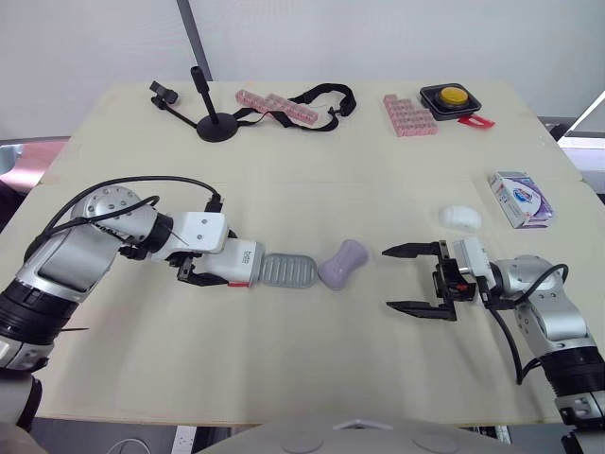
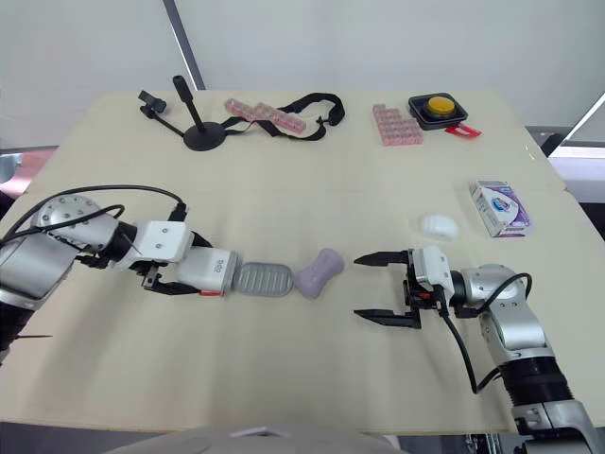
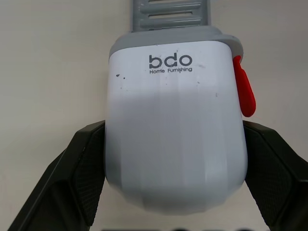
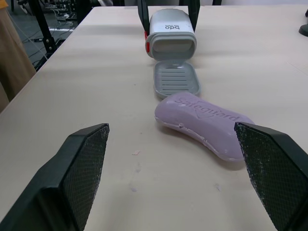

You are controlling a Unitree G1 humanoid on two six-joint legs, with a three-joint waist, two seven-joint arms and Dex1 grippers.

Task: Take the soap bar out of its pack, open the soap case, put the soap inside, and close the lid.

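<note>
My left jaws are clamped on the white shell of the soap case, one pad on each flank. The case lies on its side on the worktop with its mouth turned towards my right arm. My right jaws stand wide apart and hold nothing. They are low over the worktop and point at the case from the other side.

Between the two arms, the grey ribbed tray lies just in front of the empty case mouth. The purple soap bar lies bare on the worktop just off the tray's far end. I cannot tell whether the two touch. The soap is nearer the tray than my right jaws, lying askew to the tray's line.

Further out, on my right, the soap pack lies well apart from the work, with a small white lump beside it.

By my reckoning the unpacking is done and the case is open. What remains is getting the bar onto the tray, sliding the tray home and closing the case.
</note>
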